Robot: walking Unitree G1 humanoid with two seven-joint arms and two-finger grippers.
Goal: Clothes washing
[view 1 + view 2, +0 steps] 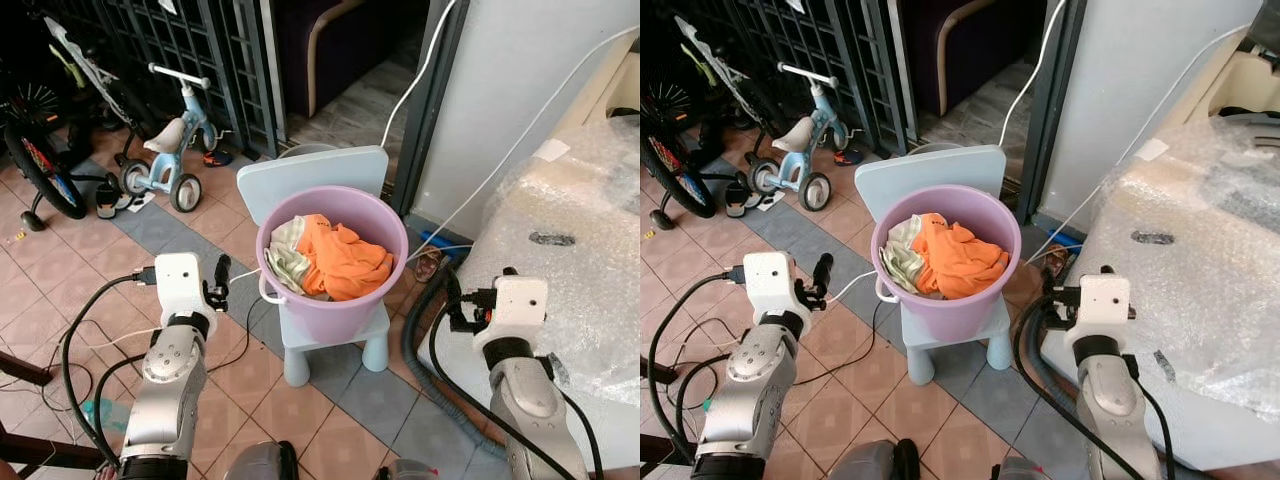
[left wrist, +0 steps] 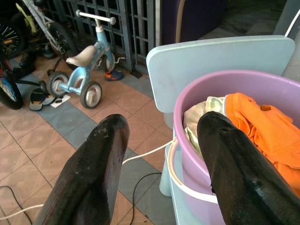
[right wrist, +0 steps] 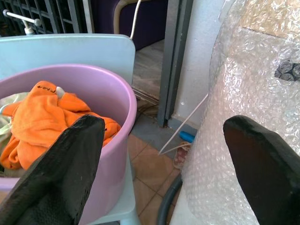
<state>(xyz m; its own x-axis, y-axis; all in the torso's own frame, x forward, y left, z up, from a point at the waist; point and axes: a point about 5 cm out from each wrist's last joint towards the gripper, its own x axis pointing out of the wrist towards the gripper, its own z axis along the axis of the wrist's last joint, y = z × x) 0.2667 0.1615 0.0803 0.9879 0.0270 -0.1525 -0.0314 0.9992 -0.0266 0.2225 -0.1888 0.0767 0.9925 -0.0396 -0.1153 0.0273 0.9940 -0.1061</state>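
A purple bucket [image 1: 333, 262] of orange clothes [image 1: 343, 262] is set on a blue chair [image 1: 330, 330]; both the left gripper [image 2: 159, 154] and right gripper [image 3: 164, 164] are held open beside it; a tricycle [image 2: 79, 70] is seen past the left fingers [image 2: 89, 178].

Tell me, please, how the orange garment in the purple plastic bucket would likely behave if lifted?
The crumpled orange garment looks soft, so it would probably droop. It lies against a pale cloth, which might drag along. The purple plastic bucket sits on a small light-blue chair, so tugging could tip it.
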